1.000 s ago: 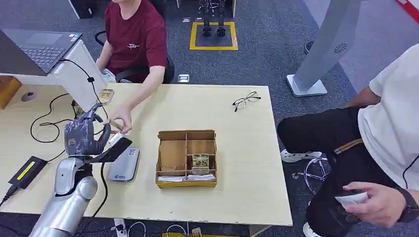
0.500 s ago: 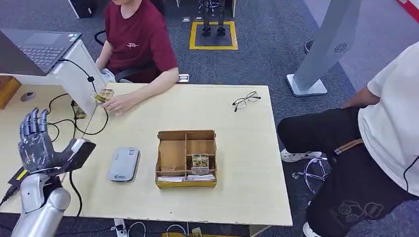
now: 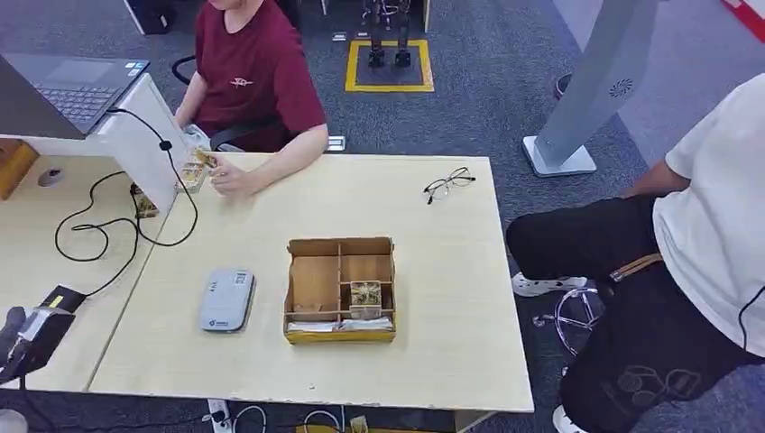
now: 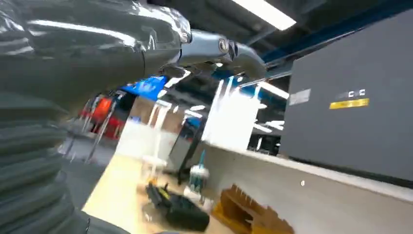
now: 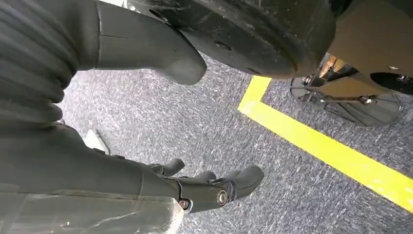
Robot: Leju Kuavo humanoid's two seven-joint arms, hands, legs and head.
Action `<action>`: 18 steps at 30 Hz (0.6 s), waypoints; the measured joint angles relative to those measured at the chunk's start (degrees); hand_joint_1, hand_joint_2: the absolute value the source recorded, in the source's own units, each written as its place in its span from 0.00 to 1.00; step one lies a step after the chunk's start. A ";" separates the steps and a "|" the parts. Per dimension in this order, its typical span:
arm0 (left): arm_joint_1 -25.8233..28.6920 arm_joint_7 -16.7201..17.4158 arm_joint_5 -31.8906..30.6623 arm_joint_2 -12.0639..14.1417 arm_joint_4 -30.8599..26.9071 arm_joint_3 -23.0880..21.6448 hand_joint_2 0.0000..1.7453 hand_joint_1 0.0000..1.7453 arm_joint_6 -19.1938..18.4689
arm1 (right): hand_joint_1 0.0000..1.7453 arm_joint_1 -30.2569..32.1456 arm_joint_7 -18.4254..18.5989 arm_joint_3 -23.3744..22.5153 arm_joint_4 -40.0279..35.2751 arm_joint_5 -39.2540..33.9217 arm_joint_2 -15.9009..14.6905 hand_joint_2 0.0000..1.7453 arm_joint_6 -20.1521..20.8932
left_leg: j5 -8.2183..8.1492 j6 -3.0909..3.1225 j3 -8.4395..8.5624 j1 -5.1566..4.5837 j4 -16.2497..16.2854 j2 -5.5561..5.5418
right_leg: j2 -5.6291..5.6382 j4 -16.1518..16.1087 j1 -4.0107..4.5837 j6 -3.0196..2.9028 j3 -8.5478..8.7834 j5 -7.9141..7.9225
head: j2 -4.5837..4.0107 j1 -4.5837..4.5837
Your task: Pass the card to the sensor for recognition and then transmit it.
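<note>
Evidently the card (image 3: 202, 159) is held by the seated person at upper left, so handover looks done. Left hand (image 3: 13, 336) is seen low left, fingers indiscernible; right hand (image 5: 214, 187) hangs empty, fingers loosely apart.

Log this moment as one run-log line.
left hand: withdrawn, holds nothing | right hand: hangs over floor, holds nothing | card: with seated person | sensor: bare on table
</note>
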 joint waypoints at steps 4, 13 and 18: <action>3.22 -6.89 1.76 -0.26 -0.94 13.52 1.00 0.00 -5.71 | 0.00 0.70 -0.26 -0.39 0.04 -0.13 0.04 1.00 -0.13 | -0.05 -0.02 -0.08 0.03 0.00 -0.04 | -0.02 0.02 0.03 -0.01 -0.02 -0.06 | 0.00 -0.02; 0.32 -17.69 -8.25 -1.62 8.75 43.91 1.00 0.00 -10.45 | 0.00 0.67 -0.70 -1.20 0.02 -0.15 0.59 1.00 -0.13 | -0.14 0.04 -0.10 0.03 0.00 -0.18 | -0.23 -0.04 0.03 0.07 0.07 -0.20 | 0.00 -0.04; -1.72 -10.76 -13.64 -7.81 18.10 52.20 1.00 0.00 -7.57 | 0.00 0.72 -0.92 -1.75 0.04 -0.91 1.01 1.00 -0.44 | -0.18 0.08 0.04 -0.08 0.01 -0.18 | -0.20 -0.08 -0.08 0.09 0.17 -0.18 | 0.00 -0.13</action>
